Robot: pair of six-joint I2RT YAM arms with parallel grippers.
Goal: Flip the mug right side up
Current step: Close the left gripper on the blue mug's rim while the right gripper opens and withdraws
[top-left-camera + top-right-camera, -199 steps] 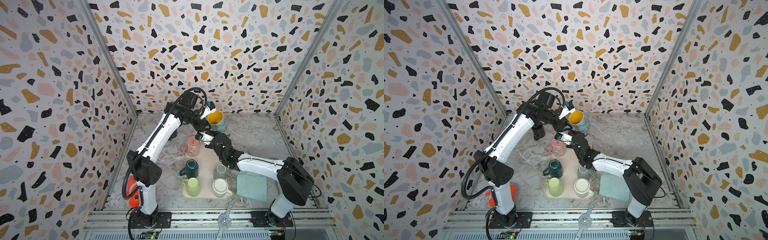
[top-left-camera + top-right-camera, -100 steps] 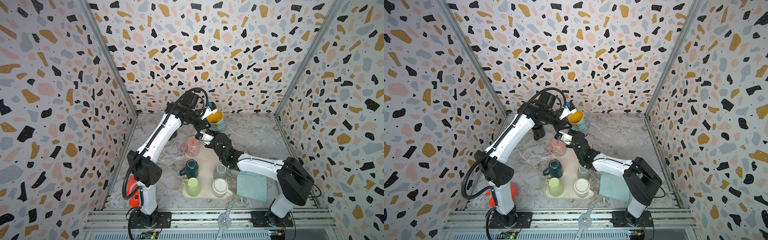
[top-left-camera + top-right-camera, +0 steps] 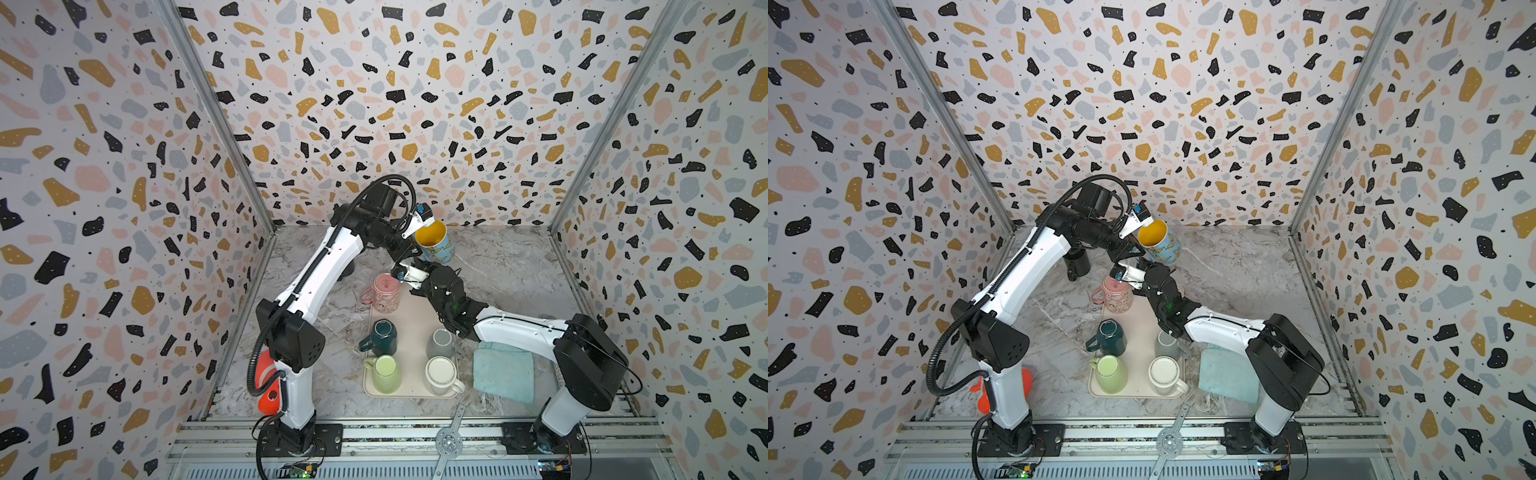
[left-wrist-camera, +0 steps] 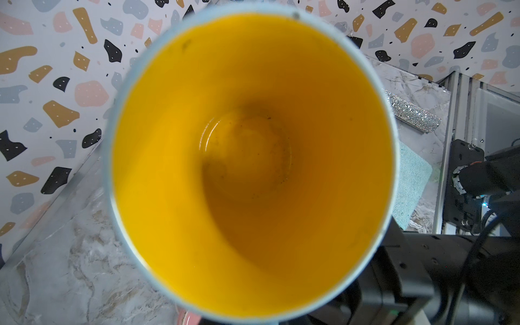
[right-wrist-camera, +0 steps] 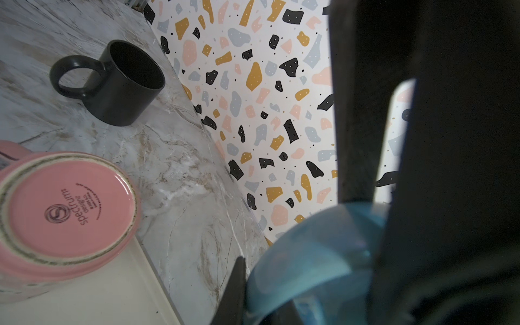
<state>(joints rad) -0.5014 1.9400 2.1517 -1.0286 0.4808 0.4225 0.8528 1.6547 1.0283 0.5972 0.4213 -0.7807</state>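
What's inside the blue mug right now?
Nothing loose: the left wrist view looks straight into the mug, showing bare yellow walls and a bottom with dark specks. Its outside and handle are hidden in that view by its own rim.

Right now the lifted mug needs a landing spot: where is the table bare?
Widest bare marble: right of the held mug, behind the cloth, up to the right wall. A narrower strip runs between tray and left arm. The tray is crowded with other mugs.
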